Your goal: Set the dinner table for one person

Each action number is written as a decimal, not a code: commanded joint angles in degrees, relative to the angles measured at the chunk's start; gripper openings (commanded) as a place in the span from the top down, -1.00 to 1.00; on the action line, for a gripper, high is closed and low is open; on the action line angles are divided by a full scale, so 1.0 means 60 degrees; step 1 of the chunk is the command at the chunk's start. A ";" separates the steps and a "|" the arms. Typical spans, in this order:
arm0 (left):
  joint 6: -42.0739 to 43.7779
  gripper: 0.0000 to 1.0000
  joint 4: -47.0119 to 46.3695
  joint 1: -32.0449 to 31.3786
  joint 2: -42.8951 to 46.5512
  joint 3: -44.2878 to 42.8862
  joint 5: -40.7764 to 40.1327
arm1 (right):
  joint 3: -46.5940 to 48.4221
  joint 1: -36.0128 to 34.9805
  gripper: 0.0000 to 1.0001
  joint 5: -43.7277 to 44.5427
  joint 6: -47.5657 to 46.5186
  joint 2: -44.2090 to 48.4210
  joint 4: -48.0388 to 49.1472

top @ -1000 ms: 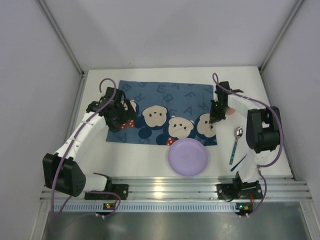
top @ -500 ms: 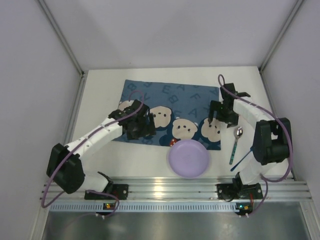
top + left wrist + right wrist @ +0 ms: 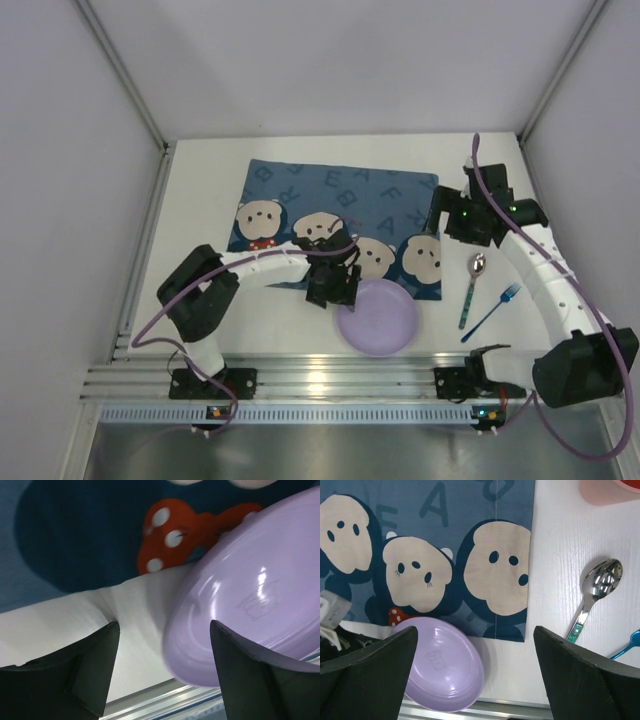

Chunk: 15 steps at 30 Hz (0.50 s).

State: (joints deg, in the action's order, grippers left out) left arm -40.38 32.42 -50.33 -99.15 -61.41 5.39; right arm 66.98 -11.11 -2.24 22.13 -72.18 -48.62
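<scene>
Left wrist view: plate [image 3: 250,580] cut off at right; left gripper [image 3: 164,630] jaws apart beside its rim. Right gripper [image 3: 475,630] jaws spread wide, one finger hiding the spoon [image 3: 600,580] handle's end.

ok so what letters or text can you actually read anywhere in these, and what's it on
"A": large dark blue letter printed on the placemat, clear in the right wrist view.
"B", "E", "F": more single letters scattered along the same placemat's far edge in the top view; they spell no word.
Purple plate: a faint embossed mark at its centre, too faint to read.
</scene>
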 commanded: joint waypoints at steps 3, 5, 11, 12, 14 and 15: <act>-0.0096 -0.28 -0.0702 -0.0562 -0.1212 -0.0970 0.0201 | -0.0220 -0.0052 -0.99 0.0095 -0.0055 0.0809 -0.0700; -0.0125 0.42 -0.0542 -0.0723 -0.1550 -0.1351 0.0113 | -0.0308 -0.0037 -0.99 0.0168 -0.0128 0.0926 -0.0817; -0.0228 1.00 0.0991 -0.0782 -0.0937 -0.2083 -0.0809 | -0.0587 -0.0037 -0.99 0.0344 -0.0290 0.1322 -0.1109; -0.0155 1.00 0.1258 -0.0768 -0.0558 -0.2201 -0.1419 | -0.0529 -0.0037 -0.99 0.0344 -0.0319 0.1380 -0.1168; -0.0038 1.00 0.1974 -0.0608 -0.0161 -0.2698 -0.1804 | -0.0441 -0.0023 -0.99 0.0637 -0.0363 0.1483 -0.1329; 0.0064 1.00 0.2095 -0.0491 0.0218 -0.2816 -0.1966 | -0.0325 -0.0037 -0.99 0.0681 -0.0392 0.1484 -0.1388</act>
State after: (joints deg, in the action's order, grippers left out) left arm -41.34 36.80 -55.09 -105.14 -74.22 2.13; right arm 63.26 -11.11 -0.34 20.97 -65.80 -54.65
